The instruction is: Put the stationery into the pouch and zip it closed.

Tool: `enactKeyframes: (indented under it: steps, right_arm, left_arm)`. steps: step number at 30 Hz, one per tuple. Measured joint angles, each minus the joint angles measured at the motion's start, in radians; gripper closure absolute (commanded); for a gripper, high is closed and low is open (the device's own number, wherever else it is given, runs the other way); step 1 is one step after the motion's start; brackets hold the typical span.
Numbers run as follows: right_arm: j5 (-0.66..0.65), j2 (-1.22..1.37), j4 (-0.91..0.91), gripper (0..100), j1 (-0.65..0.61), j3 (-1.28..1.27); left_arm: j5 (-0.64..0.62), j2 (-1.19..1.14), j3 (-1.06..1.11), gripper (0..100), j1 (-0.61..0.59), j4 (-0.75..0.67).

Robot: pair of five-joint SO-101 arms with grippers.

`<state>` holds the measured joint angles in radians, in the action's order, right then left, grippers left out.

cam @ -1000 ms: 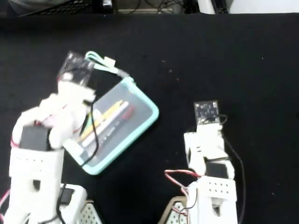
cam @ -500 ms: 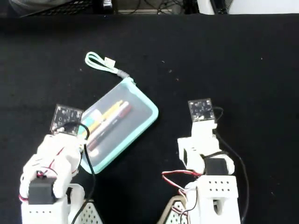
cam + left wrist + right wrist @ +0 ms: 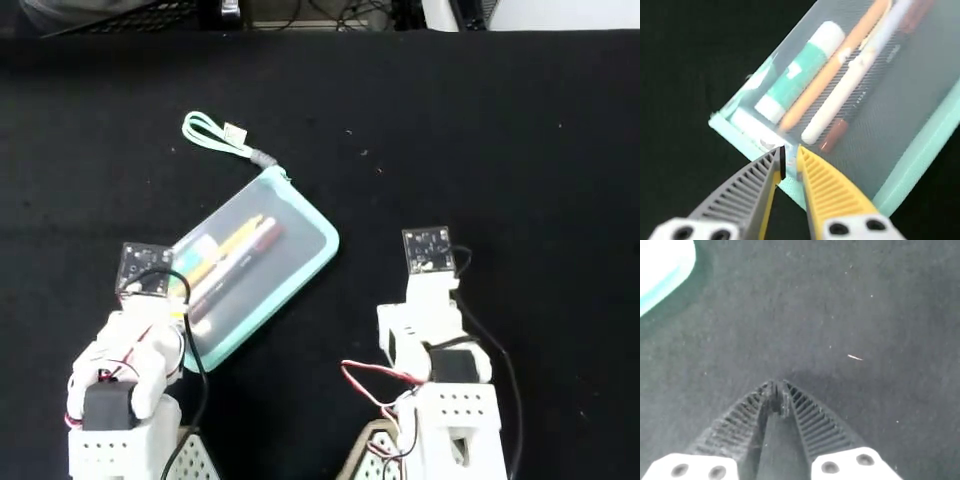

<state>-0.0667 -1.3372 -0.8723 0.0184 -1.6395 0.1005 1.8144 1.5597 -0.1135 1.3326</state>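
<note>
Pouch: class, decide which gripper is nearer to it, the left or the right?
Left. The left gripper hangs at the edge of the pouch, at the end nearest the arms' bases. The right gripper is over bare table, off to the pouch's side.

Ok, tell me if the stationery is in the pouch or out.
In. The pens and glue stick lie behind the pouch mesh.

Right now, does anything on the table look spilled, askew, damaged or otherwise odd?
Nothing stands out. The pouch lies flat and diagonal on the black table, pens and glue stick inside, its cord trailing from one corner. Nothing spilled.
</note>
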Motion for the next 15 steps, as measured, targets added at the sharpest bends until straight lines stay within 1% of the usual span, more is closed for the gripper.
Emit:
enactKeyframes:
  steps: [4, 6, 10, 13, 15]
  right_arm:
    - [0.0, -0.066, -0.037, 98.4, 0.0, -0.021]
    - [0.0, -0.11, -0.037, 98.4, 0.0, -0.038]
    - [0.0, -0.21, -0.055, 98.4, 0.0, -0.054]
    - [0.0, -0.279, -0.133, 98.4, 0.0, -0.054]
    - [0.0, -0.316, -0.216, 98.4, 0.0, -0.054]
  left_arm:
    - [-0.083, 0.0, 0.075, 93, 0.0, -0.018]
    - [-0.091, 0.002, 0.112, 93, -0.002, -0.046]
    - [-0.098, 0.003, 0.118, 93, -0.002, -0.048]
    - [-0.101, 0.003, 0.118, 93, -0.002, -0.048]
    - [-0.101, 0.003, 0.118, 93, -0.002, -0.048]
